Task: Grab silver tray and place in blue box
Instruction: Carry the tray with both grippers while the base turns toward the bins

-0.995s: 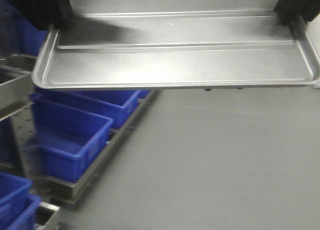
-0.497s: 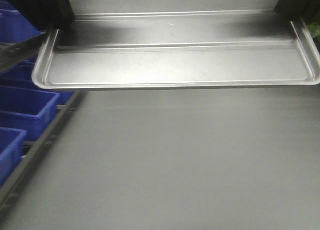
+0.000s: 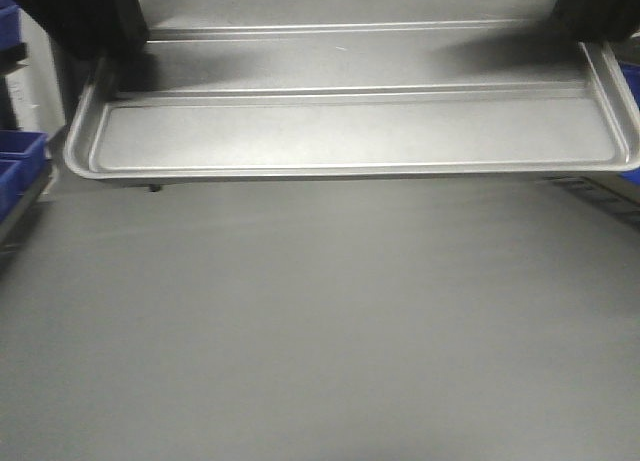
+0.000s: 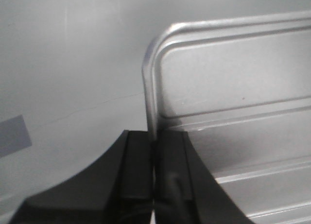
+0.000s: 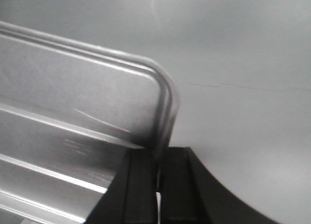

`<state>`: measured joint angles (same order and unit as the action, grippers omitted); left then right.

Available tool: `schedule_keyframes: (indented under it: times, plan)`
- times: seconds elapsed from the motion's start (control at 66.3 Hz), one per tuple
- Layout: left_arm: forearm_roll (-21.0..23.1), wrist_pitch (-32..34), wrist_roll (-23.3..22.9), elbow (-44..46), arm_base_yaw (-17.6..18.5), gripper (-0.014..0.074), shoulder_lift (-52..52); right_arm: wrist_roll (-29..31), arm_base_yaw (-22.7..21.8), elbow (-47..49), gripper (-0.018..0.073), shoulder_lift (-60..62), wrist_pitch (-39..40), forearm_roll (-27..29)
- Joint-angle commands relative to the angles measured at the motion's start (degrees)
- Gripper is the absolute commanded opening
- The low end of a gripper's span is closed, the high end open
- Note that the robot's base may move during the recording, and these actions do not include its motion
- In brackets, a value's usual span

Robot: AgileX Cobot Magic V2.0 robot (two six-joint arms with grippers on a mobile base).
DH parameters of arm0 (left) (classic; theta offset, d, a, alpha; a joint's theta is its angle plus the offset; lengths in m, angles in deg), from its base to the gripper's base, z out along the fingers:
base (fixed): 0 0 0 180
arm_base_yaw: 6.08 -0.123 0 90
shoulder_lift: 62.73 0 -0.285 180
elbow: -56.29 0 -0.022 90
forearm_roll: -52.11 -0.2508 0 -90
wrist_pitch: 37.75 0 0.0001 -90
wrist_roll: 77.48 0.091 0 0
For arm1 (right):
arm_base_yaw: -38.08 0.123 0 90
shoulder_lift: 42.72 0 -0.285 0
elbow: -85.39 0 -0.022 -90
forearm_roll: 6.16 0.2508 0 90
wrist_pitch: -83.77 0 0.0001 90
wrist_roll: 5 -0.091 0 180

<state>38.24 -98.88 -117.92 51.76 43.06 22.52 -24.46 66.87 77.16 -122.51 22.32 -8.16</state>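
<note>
The silver tray [image 3: 350, 131] is shiny with two long raised ribs, and both grippers hold it level in the air above the grey floor. My left gripper [image 4: 154, 136] is shut on the tray's left rim [image 4: 148, 97] near a rounded corner. My right gripper [image 5: 159, 153] is shut on the right rim [image 5: 165, 112]. In the front view the black fingers show at the top left [image 3: 95, 21] and the top right [image 3: 600, 11]. Only slivers of blue crates [image 3: 18, 161] show at the left edge; I cannot tell which is the blue box.
Smooth grey floor [image 3: 320, 331] fills the lower part of the front view. A rack edge with blue crates sits at the far left. Another blue piece [image 3: 630, 81] and a dark slatted edge [image 3: 600, 196] show at the far right.
The whole front view has swung: the rack of blue crates slid from the left half out to the left edge. The tray stays held in the same place in the view.
</note>
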Motion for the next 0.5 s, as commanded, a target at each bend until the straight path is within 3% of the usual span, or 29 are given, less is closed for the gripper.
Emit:
schedule_keyframes:
  times: [0.0, 0.482]
  plan:
    - [-2.5, -1.3, 2.1, 1.2, 0.4, -0.0105, -1.6, 1.3, -0.3, 2.1, 0.0059, 1.8, 2.2, -3.3]
    - [-2.5, -1.3, 2.1, 1.2, 0.4, -0.0105, -1.6, 1.3, -0.3, 2.1, 0.0059, 1.8, 2.2, -3.3]
